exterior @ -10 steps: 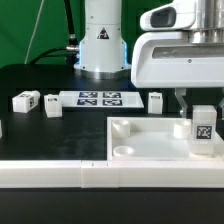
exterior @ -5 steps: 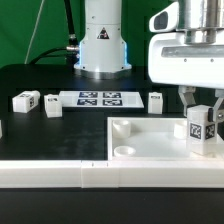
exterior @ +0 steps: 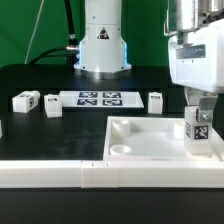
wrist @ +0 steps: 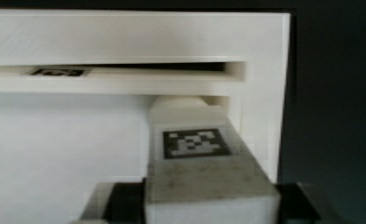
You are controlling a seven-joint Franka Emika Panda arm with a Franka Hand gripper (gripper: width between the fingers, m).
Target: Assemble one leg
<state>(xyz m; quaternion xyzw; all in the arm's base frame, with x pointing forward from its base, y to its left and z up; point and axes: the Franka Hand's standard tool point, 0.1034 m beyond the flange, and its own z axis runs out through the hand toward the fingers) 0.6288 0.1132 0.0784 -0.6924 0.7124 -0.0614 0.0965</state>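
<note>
I see my gripper [exterior: 197, 103] clamped on a white leg [exterior: 197, 131], its fingers [wrist: 123, 203] pressing both sides of the post. The leg hangs upright directly below the gripper, its tag facing outward, its lower end at the white tray piece [exterior: 150, 141]. Three more legs [exterior: 25, 100] sit well away from the gripper, near the marker board [exterior: 97, 98].

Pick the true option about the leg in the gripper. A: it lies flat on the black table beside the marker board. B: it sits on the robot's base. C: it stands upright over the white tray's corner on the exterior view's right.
C: the leg stands upright in the gripper, at the right corner of the white tray.
</note>
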